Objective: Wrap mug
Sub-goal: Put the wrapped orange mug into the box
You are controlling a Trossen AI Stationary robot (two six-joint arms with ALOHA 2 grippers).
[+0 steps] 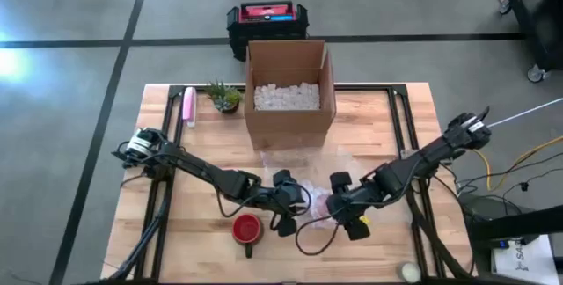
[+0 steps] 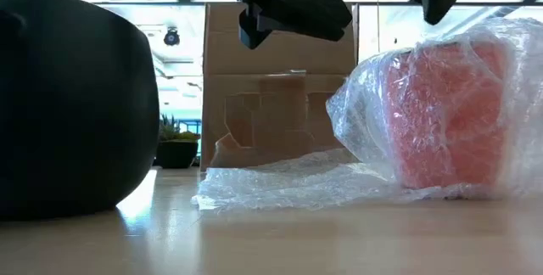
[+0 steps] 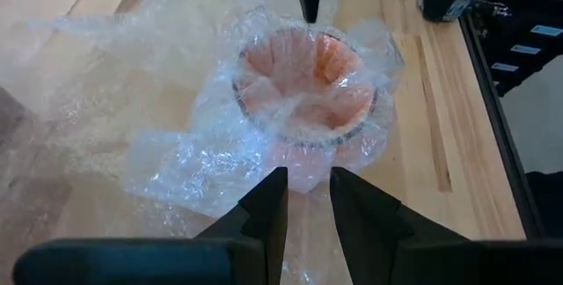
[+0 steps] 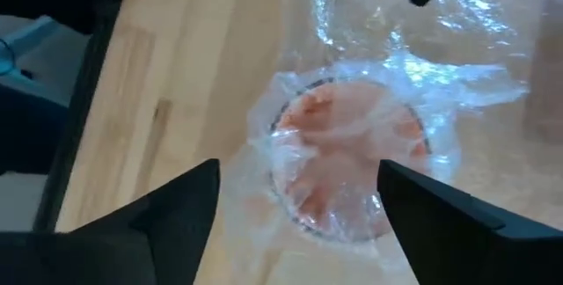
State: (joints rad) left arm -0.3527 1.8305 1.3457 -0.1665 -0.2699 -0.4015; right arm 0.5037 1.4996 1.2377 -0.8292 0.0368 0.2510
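Bubble wrap point(image 3: 114, 74) already covers the mug point(image 1: 315, 200), which stands upright on the table point(image 1: 378, 118) in front of the cardboard box point(image 1: 290, 91). Its long axis is vertical and its mouth faces up, with loose film pushed down into the opening. The rest of the sheet trails away across the wood towards the box.

The mug sits between the two arms, and this is the relation the coming move turns on. In the high view the left gripper point(image 1: 286, 201) is just beside it on one side and the right gripper point(image 1: 345, 204) just beside it on the other, at roughly equal closeness.

The two differ in how they are set:
- **Left gripper:** in its own wrist view the fingers stand only a narrow gap apart. The tips hang over the wrapped edge nearest that arm, and nothing is visibly pinched between them.
- **Right gripper:** in its wrist view the fingers are spread wide, one to each side of the mug's rim and above it, and they hold nothing.

Judged from this, the mug lies straight ahead of and below both tools, so each arm approaches it from its own side. The right gripper looks better placed to come down around the body. The left is better set to nip a fold of film, though its narrow gap would need the film fed between the tips. With the mouth upward and the wrap loose, a sideways push could tip the mug or pull the wrap open.
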